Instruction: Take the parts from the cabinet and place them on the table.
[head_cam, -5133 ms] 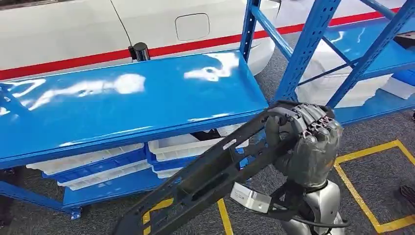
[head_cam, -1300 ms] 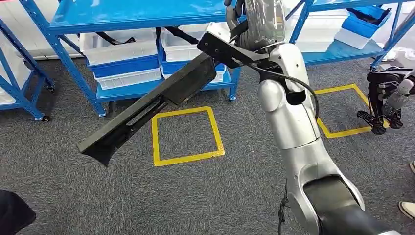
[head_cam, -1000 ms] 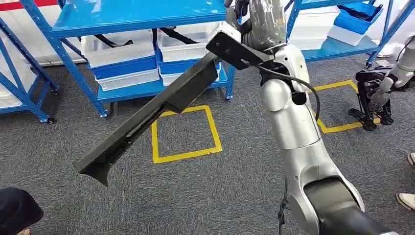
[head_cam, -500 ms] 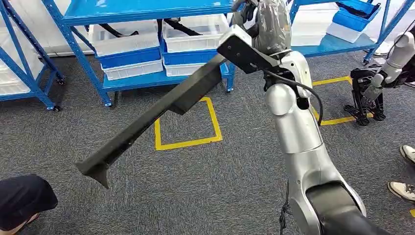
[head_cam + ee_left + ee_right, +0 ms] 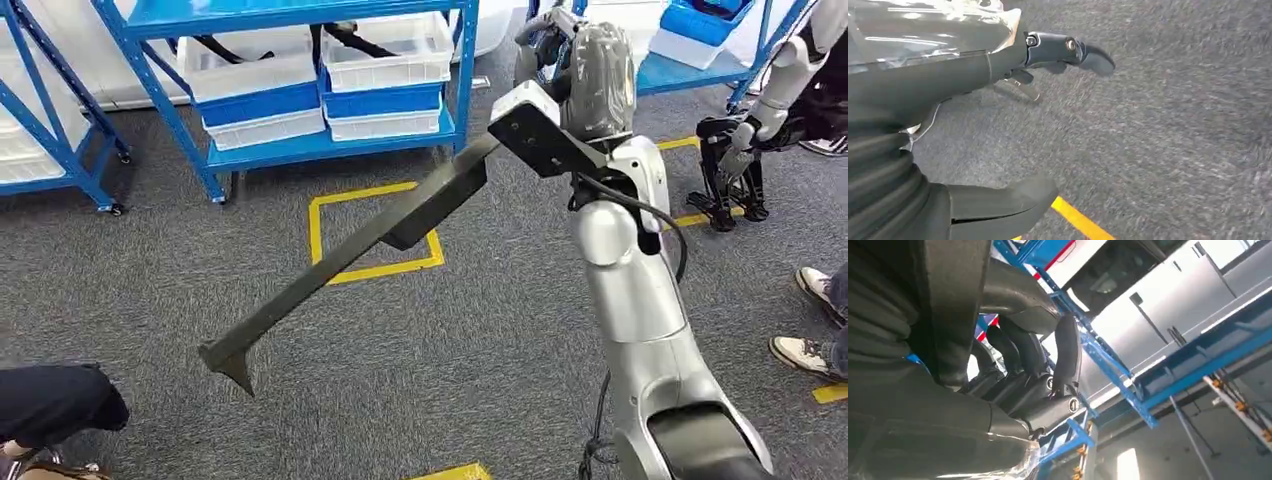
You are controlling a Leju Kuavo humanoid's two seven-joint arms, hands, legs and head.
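Observation:
My right hand [image 5: 588, 66] is raised in front of me and grips the upper end of a long black part [image 5: 360, 244]. The part slants down to the left, and its pointed lower end [image 5: 226, 362] hangs above the grey carpet. In the right wrist view the dark fingers [image 5: 1023, 365] curl around the black part [image 5: 955, 300]. My left hand [image 5: 938, 85] hangs over the carpet with thumb [image 5: 1003, 202] and fingers apart, holding nothing. The blue cabinet [image 5: 320, 150] stands at the back.
White and blue bins [image 5: 385, 70] fill the cabinet's lower shelf. A yellow taped square [image 5: 372, 235] marks the floor before it. Another robot [image 5: 745, 140] stands at the right, near a person's shoes [image 5: 815, 290]. A dark-clothed person [image 5: 55, 405] is at the lower left.
The whole view has shifted: the camera has drawn back from the cabinet, which now lies farther off. My right hand still holds the black part, now higher in the picture.

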